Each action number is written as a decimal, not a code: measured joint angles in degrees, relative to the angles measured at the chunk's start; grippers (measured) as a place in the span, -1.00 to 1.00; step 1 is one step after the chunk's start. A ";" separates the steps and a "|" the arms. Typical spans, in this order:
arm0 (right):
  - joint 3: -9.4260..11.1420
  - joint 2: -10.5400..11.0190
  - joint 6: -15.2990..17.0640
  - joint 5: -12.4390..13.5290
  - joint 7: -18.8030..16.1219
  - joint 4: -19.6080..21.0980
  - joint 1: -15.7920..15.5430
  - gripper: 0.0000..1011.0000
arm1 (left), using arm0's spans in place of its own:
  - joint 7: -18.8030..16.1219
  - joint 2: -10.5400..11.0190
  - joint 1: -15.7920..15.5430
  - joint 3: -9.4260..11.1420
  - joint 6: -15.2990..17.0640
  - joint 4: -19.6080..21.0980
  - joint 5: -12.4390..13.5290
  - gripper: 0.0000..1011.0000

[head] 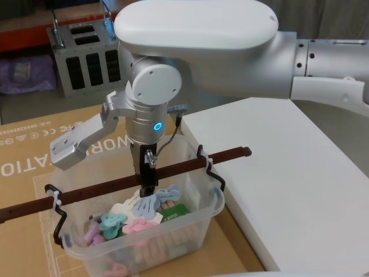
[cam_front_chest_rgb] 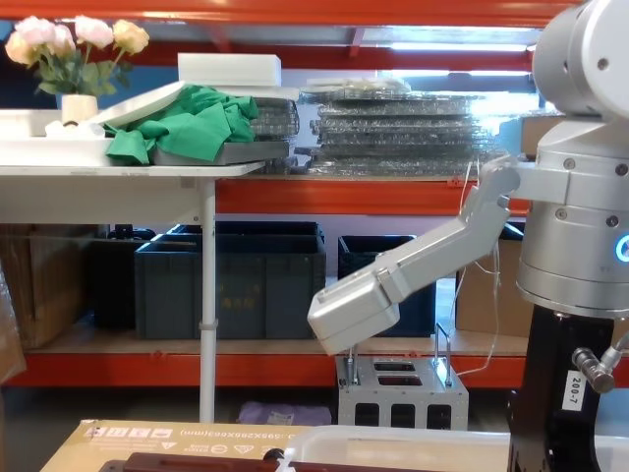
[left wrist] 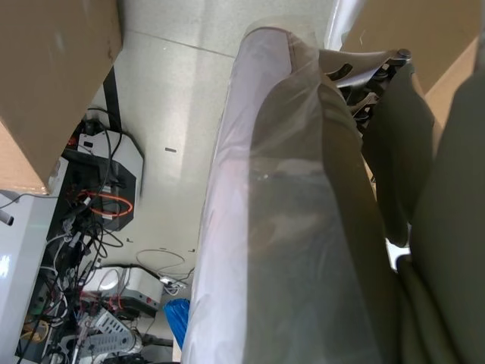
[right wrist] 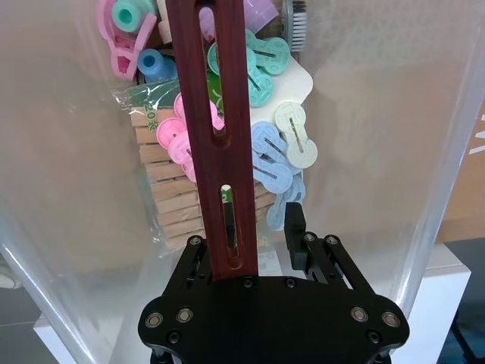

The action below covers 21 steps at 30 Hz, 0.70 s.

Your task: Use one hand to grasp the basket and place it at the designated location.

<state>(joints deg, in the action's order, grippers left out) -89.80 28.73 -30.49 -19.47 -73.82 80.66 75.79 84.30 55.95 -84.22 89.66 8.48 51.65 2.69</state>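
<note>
Over brown cardboard, at the lower centre of the head view, find the basket, full of pastel pegs and just beside a white block on its right. Follow the handle from the lower left edge up to mid-right, bound near each end by a zip tie. Spot the right gripper hanging straight down from the upper centre, narrowly open astride the handle near mid-span; note, from the right wrist view, a slit between one finger and the handle, and so judge the grip not yet made. Close fully and squarely on the handle's flat sides before any lift. Hold near the middle, or expect the basket to tip toward one end. Raise straight up and slowly, high enough to clear the block's edge, then carry level. Take the block as the likely set-down place, with no mark to confirm it. Mind the long handle ends near the grey box at upper left. Leave the left gripper parked above floor and cables; cannot tell whether open or shut.
</note>
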 joint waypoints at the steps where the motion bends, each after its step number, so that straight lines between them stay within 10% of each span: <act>1: 0.11 0.04 0.00 0.18 0.01 0.05 0.01 -0.22 | 0.00 0.00 0.00 0.00 0.00 0.00 0.00 -1.00; 21: 1.04 0.85 0.73 0.59 0.43 1.35 -0.02 -0.51 | 0.00 0.00 0.00 0.00 0.00 0.00 0.00 -1.00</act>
<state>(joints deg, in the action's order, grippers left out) -88.76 29.59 -29.75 -18.88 -73.39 82.01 75.77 84.30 55.94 -84.22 89.66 8.49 51.65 2.69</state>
